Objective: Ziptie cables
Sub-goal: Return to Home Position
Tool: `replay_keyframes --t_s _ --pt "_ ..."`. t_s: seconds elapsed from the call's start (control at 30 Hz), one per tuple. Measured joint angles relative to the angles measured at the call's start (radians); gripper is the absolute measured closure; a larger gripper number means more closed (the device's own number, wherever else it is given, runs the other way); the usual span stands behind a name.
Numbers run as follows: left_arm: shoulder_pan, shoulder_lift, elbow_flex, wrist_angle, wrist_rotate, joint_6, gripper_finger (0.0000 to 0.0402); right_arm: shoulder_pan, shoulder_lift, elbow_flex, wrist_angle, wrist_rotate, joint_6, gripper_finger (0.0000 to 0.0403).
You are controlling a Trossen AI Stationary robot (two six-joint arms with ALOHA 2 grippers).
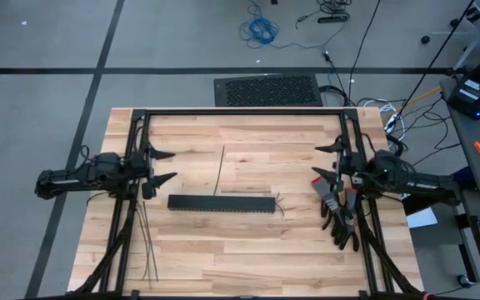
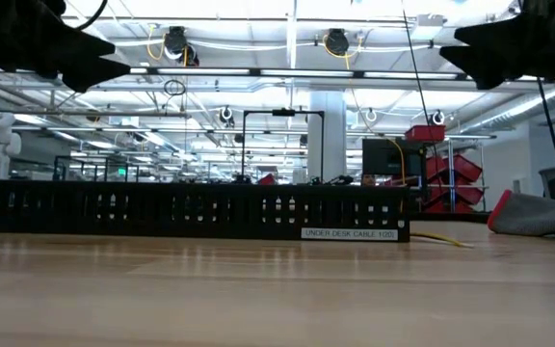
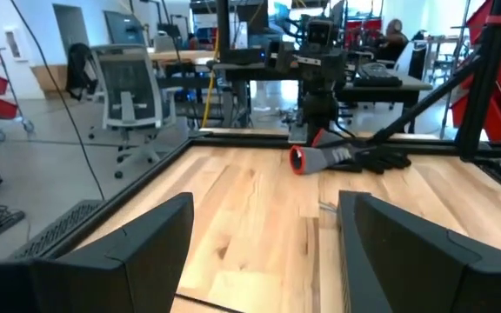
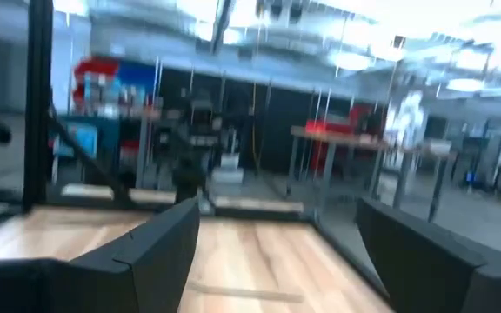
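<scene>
1. Nearest the low camera: the black slotted duct [image 2: 191,210] lies lengthwise across the middle of the worktop [image 1: 223,258], parallel to the near edge. A white label sits at its right end. From above, its top is an unbroken black face.
2. Cables [image 1: 279,204]: only a few thin strands show, curling out at the duct's right end and resting on the wood. One yellowish strand [image 2: 439,237] is seen from the low camera. How far they run inside the duct cannot be told.
3. Single ziptie [image 1: 222,171]: it lies straight on the worktop and runs from just behind the duct toward the far edge. It is between the two grippers, nearer the left one, and touches neither.
4. Sheaf of zipties [image 1: 145,242]: these loose strips lie by the near-left corner, on the near side of the left gripper and partly under that arm's frame.
5. Left gripper [image 1: 173,165]: it is at the left edge and points toward the worktop's middle. Its fingers [image 3: 129,252] stand wide apart and hold nothing. The low view shows it raised above the wood.
6. Right gripper [image 1: 314,162]: it is at the right edge and faces the left one. Its fingers [image 4: 424,252] are likewise spread and empty. The cable ends lie on its near side, well clear of it.
7. Dark gloves with red cuffs [image 1: 340,218] lie heaped at the right edge, just to the near side of the right gripper.
</scene>
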Motion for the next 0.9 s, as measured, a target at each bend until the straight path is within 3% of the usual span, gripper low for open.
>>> replay_keyframes --t_s 0.13,0.37,0.53,0.6,0.73,0.9 --pt "0.000 0.000 0.000 0.015 0.000 0.005 0.0088 0.000 -0.064 -0.073 0.090 0.002 0.008 0.0096" --pt "0.000 0.000 -0.022 0.031 -0.006 0.027 0.0088 0.000 -0.072 -0.093 0.027 0.003 0.040 0.0096" --pt "0.000 0.000 -0.147 0.256 -0.009 0.072 0.0088 0.000 -0.068 -0.094 -0.068 0.003 0.095 0.0096" --pt "0.000 0.000 -0.180 0.251 -0.036 0.057 0.0088 0.000 -0.065 -0.093 -0.087 0.007 0.114 0.0096" --pt "0.000 0.006 -0.180 0.245 -0.048 0.012 0.0088 0.000 -0.011 -0.092 -0.169 0.080 0.165 0.0096" --pt "0.000 0.002 -0.180 0.241 -0.046 -0.004 0.0088 0.008 0.142 -0.093 -0.168 0.084 0.235 0.0096"
